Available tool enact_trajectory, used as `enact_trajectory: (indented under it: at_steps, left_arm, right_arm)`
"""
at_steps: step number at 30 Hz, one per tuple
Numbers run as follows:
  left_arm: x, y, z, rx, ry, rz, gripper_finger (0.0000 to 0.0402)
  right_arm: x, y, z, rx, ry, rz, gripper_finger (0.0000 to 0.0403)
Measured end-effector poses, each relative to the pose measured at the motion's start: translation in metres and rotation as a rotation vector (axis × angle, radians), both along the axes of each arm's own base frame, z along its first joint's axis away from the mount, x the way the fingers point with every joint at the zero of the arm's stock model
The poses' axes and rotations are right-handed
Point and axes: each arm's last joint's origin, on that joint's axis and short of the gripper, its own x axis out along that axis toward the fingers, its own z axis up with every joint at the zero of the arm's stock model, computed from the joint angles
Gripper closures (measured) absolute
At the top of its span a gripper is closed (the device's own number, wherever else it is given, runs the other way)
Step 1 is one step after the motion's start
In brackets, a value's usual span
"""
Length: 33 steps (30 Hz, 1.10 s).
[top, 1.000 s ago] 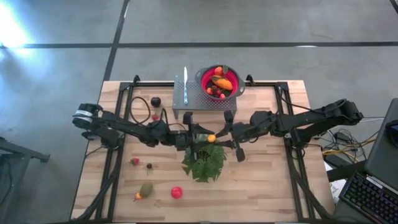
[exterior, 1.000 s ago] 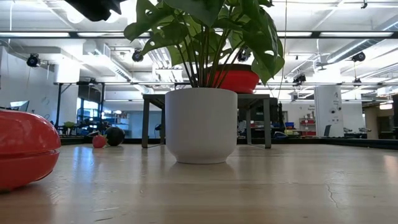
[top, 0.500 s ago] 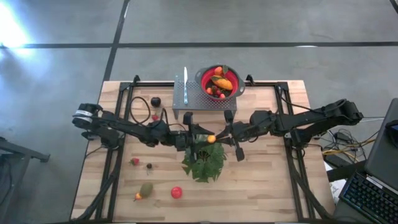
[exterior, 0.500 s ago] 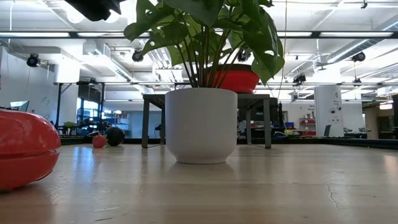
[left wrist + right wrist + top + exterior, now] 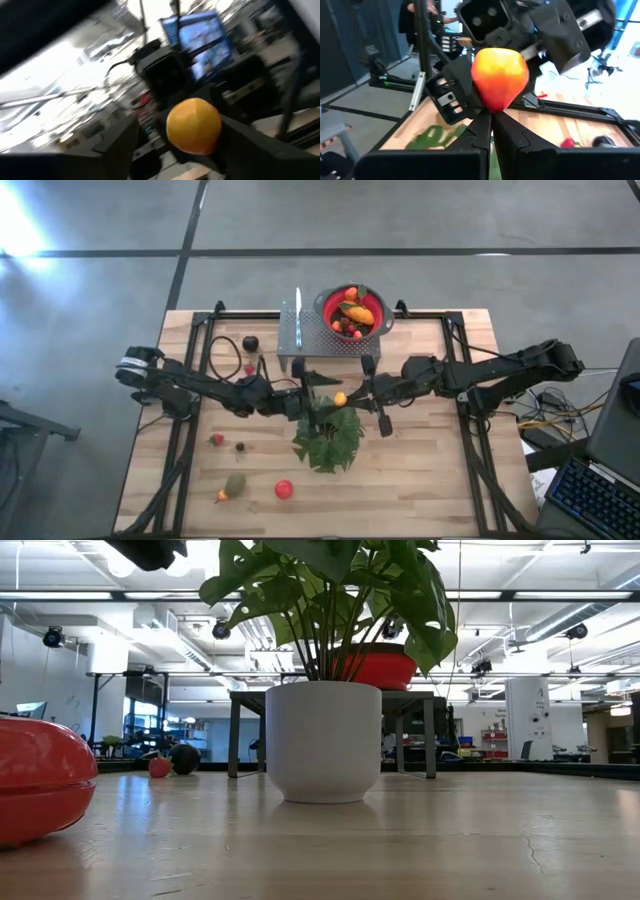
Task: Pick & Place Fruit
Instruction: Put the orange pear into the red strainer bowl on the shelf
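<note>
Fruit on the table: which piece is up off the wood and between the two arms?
The orange fruit, pinched in the right gripper's fingers above the plant. The others lie on the table or in the bowl.

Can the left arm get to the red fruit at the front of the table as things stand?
Probably yes. The red fruit lies alone on bare wood on the left arm's side, nothing over it. The left end effector is up by the plant, open after passing the orange fruit across.
</note>
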Motion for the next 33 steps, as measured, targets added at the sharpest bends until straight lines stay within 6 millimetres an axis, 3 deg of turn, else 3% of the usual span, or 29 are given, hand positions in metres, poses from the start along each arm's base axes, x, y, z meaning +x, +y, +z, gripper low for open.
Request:
enact_trajectory:
  at_steps: [6,12,21,25,33]
  left_arm:
    - [-0.007,0.001,0.003,-0.003,0.113,0.123,0.0101]
    - [-0.018,0.003,0.003,-0.055,0.254,0.120,0.0099]
    - [-0.026,0.004,0.005,-0.204,0.307,0.077,0.0099]
    - [-0.026,0.004,-0.001,-0.251,0.360,0.065,0.0099]
    - [-0.027,-0.004,-0.006,-0.303,0.410,0.029,0.0099]
  right_arm:
    - [-0.008,-0.004,0.008,-0.029,0.080,-0.088,0.0394]
    - [-0.015,-0.022,0.035,-0.074,0.213,-0.283,0.0394]
    - [-0.036,-0.084,0.076,-0.047,0.365,-0.618,0.0394]
    - [-0.043,-0.115,0.087,0.044,0.368,-0.645,0.0394]
    - [-0.027,-0.167,0.078,0.112,0.494,-0.640,0.0394]
